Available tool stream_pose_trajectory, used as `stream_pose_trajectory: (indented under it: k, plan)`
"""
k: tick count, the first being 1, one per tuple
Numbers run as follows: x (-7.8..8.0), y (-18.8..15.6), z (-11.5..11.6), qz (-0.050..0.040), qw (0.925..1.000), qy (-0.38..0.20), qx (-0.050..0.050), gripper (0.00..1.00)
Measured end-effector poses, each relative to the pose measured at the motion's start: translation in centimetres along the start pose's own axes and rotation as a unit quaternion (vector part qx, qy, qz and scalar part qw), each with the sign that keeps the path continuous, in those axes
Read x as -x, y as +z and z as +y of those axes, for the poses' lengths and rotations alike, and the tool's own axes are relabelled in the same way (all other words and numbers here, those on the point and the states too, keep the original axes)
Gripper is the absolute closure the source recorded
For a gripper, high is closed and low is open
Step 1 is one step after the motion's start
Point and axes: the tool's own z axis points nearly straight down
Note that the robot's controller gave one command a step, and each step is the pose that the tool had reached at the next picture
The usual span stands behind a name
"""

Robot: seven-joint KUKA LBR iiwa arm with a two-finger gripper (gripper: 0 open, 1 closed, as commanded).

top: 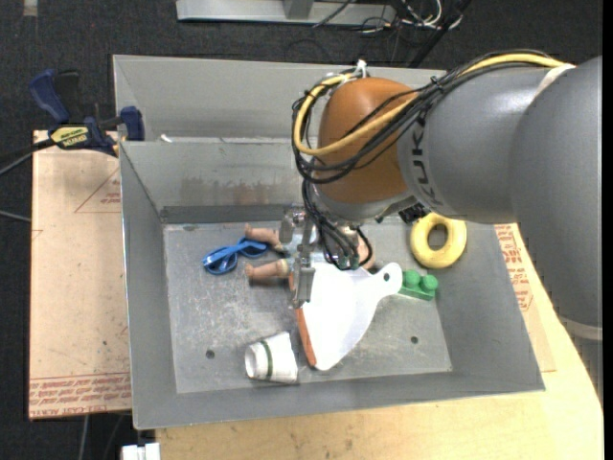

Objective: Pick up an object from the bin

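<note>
The gripper [303,278] hangs low at the middle of the grey bin [144,286], between a brown peg [262,274] and a white scoop [340,322], near blue sunglasses [233,254]. Whether it is spread or closed cannot be told.

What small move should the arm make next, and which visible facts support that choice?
Probably a short move straight down. The pincer hangs at the left edge of the white scoop, just right of a brown peg. Which of the two it would meet first cannot be told.
</note>
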Motion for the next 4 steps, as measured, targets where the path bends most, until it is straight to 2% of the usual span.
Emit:
stream_pose_trajectory:
  k: [1,2,3,4]
  plan:
    - [1.4,3.2,-0.7,0.0016,0.9989,0.047,0.0,0.0]
    - [-0.3,5.3,1.8,-0.0022,0.9957,0.092,0.001,1.0]
    - [-0.4,5.4,1.8,-0.0011,0.9958,0.092,0.001,0.0]
    - [-0.4,5.4,1.8,-0.0011,0.9958,0.092,0.001,0.0]
